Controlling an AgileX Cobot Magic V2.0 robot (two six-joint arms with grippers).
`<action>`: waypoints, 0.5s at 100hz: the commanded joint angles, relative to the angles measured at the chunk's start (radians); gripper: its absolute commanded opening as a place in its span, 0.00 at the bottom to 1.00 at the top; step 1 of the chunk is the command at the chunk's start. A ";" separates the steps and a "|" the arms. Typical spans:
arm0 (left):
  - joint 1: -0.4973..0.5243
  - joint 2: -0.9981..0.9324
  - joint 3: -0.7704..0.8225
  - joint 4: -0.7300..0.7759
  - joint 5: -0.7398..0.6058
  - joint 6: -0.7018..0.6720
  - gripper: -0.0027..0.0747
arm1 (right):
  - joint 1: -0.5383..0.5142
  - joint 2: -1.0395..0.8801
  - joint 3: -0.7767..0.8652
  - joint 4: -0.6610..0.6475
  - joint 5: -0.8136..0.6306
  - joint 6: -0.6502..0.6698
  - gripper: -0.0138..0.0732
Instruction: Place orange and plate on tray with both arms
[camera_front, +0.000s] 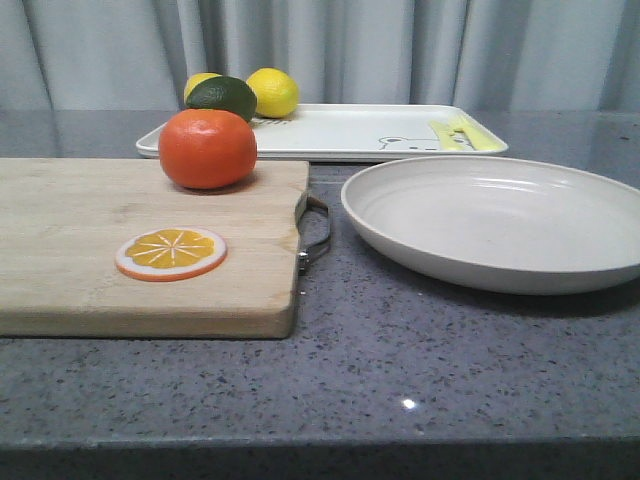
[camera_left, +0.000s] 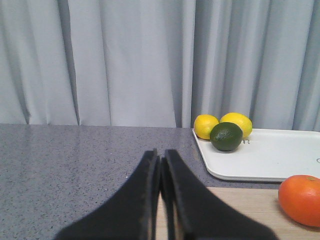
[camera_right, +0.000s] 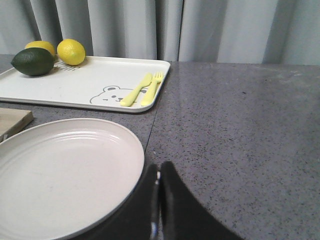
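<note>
The orange sits on the far part of the wooden cutting board; it also shows in the left wrist view. The off-white plate lies on the counter to the right; it also shows in the right wrist view. The white tray with the bear drawing lies behind both. My left gripper is shut and empty, over the board's near left, apart from the orange. My right gripper is shut and empty beside the plate's rim. Neither gripper shows in the front view.
Two yellow lemons and a dark green lime sit on the tray's left end. Yellow-green cutlery lies on its right end. An orange slice disc lies on the board. A metal handle sticks out from the board toward the plate.
</note>
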 joint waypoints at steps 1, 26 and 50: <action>-0.008 0.054 -0.056 -0.009 -0.067 -0.007 0.01 | -0.001 0.080 -0.062 -0.001 -0.063 -0.006 0.08; -0.008 0.167 -0.106 -0.009 -0.098 -0.007 0.01 | -0.001 0.272 -0.141 -0.001 -0.114 -0.006 0.08; -0.008 0.201 -0.108 -0.009 -0.173 -0.007 0.01 | 0.000 0.325 -0.144 -0.001 -0.193 -0.006 0.08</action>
